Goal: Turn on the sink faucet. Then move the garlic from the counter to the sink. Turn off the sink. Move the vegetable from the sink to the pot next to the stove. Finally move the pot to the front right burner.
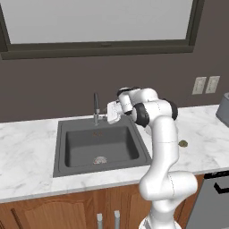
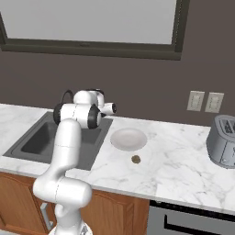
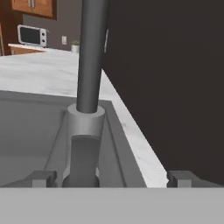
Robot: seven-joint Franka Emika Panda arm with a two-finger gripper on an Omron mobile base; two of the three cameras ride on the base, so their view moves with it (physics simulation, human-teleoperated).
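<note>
The fingers (image 3: 112, 178) are being held wide open, with the tap's handle between them. They are being held right up close to the sink faucet (image 3: 89, 78). One finger tip is showing on each side of the tap's base in the hand view. Whether the tips are touching the tap cannot be told.

The sink faucet (image 1: 95, 108) is standing upright at the back rim of the sink (image 1: 60, 147). The sink is being carried by the white worktop (image 1: 27, 152). A small round drain (image 1: 99, 159) is being seen at the bottom of the basin.

The hand (image 1: 112, 112) is being held out just beside the tap, to its right in the left base view.

On the worktop to the right of the sink, a white plate (image 2: 128, 139) is lying flat. A small brown round thing (image 2: 136, 159) is lying near the plate, in front of it. It is too small to be named for sure. A grey toaster (image 2: 224, 140) is standing far to the right.
</note>
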